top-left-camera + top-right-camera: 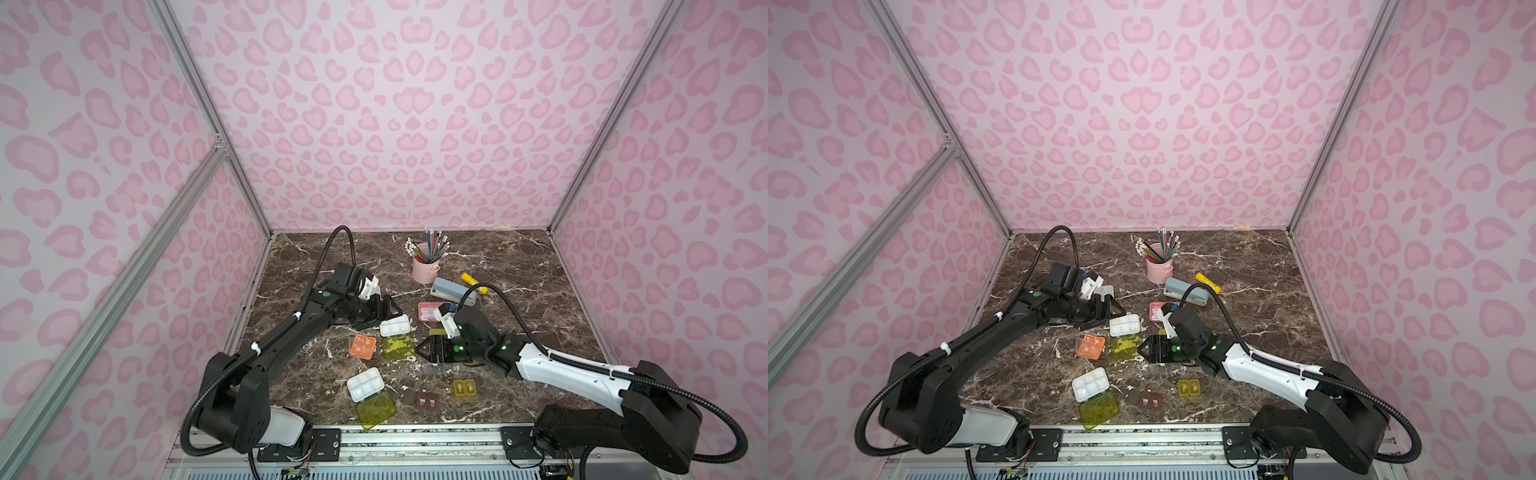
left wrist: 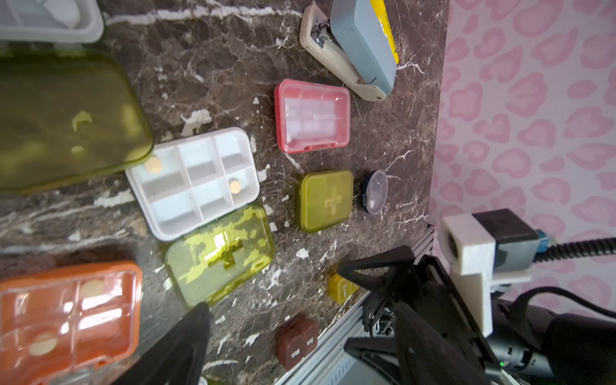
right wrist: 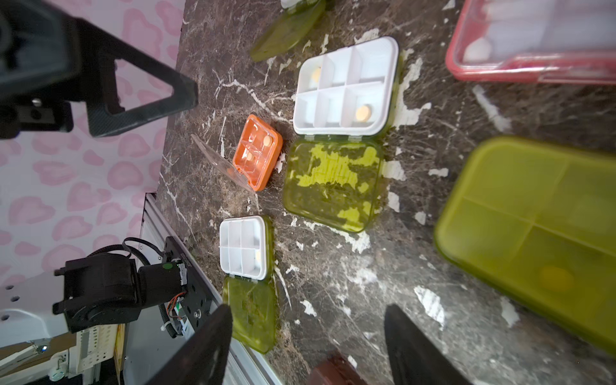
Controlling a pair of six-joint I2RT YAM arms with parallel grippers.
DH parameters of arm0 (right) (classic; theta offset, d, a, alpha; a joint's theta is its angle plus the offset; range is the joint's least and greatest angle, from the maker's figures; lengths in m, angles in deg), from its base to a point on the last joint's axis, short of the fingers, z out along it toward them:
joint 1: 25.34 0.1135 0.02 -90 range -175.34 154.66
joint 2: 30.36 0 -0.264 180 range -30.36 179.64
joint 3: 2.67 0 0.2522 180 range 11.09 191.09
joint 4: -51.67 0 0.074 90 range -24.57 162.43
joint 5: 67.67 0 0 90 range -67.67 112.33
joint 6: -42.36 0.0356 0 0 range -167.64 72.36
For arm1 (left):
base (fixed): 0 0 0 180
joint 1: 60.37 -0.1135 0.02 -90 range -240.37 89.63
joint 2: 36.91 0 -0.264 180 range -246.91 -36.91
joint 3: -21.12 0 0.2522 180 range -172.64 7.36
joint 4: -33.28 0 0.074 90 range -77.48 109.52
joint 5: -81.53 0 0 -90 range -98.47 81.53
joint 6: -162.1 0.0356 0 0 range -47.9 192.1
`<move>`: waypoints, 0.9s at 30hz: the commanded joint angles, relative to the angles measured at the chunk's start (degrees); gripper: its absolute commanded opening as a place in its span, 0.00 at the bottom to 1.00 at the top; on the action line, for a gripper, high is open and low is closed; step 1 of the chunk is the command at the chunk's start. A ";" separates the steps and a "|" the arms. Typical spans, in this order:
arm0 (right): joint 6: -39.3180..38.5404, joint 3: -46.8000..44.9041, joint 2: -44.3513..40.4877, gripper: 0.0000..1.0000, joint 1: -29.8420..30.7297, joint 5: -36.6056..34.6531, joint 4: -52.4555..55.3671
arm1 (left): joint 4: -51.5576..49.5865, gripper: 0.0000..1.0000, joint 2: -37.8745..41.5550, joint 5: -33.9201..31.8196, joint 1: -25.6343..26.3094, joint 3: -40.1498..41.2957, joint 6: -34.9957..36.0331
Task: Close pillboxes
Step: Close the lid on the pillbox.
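Both top views show a white pillbox (image 1: 395,326) (image 1: 1124,325) mid-table, its yellow-green lid (image 1: 398,347) lying flat open. My left gripper (image 1: 387,309) (image 2: 300,361) hovers open just behind it. My right gripper (image 1: 419,349) (image 3: 306,350) is open and empty beside the lid. The orange pillbox (image 1: 363,345) (image 3: 256,153) has its clear lid half raised. A second white pillbox (image 1: 365,385) lies open near the front. A third open one (image 2: 50,20) sits under my left arm. The pink (image 2: 313,116), olive (image 2: 325,200), round dark-blue (image 2: 375,191), brown (image 1: 428,400) and yellow (image 1: 464,387) pillboxes are shut.
A grey-blue stapler (image 1: 453,291) and a yellow glue stick (image 1: 473,280) lie behind the pink pillbox. A pink cup of pencils (image 1: 424,268) stands further back. A metal rail (image 1: 415,432) runs along the front edge, and pink patterned walls enclose the table.
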 commanded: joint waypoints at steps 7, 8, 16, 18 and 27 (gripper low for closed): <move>3.95 1.12 4.47 0.73 1.85 0.55 -5.48 | -1.50 0.87 -13.84 4.51 -0.04 -10.72 7.25; 4.17 1.55 5.10 0.74 2.26 0.37 -5.47 | -2.47 0.87 -14.94 4.51 -0.04 -11.41 8.18; 7.30 2.39 9.27 0.74 3.90 -0.61 -8.03 | -4.64 0.87 -20.29 4.86 -0.04 -12.99 12.41; 7.97 2.38 10.04 0.74 3.97 -0.67 -8.80 | -4.66 0.87 -21.03 4.93 -0.04 -12.90 12.78; 10.42 3.28 14.02 0.75 4.32 -1.55 -9.47 | -4.40 0.87 -21.84 5.20 -0.11 -12.22 12.44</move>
